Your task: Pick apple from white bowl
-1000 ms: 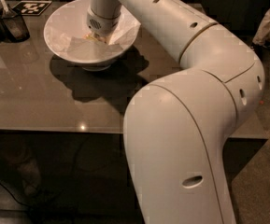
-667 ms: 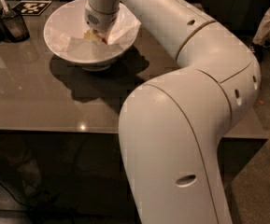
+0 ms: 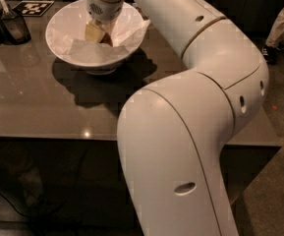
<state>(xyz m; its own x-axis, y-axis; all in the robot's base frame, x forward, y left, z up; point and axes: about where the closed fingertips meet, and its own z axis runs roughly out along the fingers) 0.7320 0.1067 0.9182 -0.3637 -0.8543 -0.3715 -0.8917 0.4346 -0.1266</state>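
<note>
Dark glossy counter (image 3: 33,109) bearing white bowl (image 3: 58,21); pincer (image 3: 98,32) low inside it beside apple (image 3: 108,39), grip state untellable; best centred on the apple, then raised vertically.

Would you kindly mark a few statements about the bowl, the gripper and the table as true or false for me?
1. The gripper is down inside the white bowl. True.
2. The white bowl is lined with dark cloth. False: crumpled white paper lines it.
3. A black-and-white marker tag lies on the table beyond the bowl. True.
4. The apple sits on the table outside the bowl. False: a red bit of it shows inside the bowl, beside the gripper.
</note>
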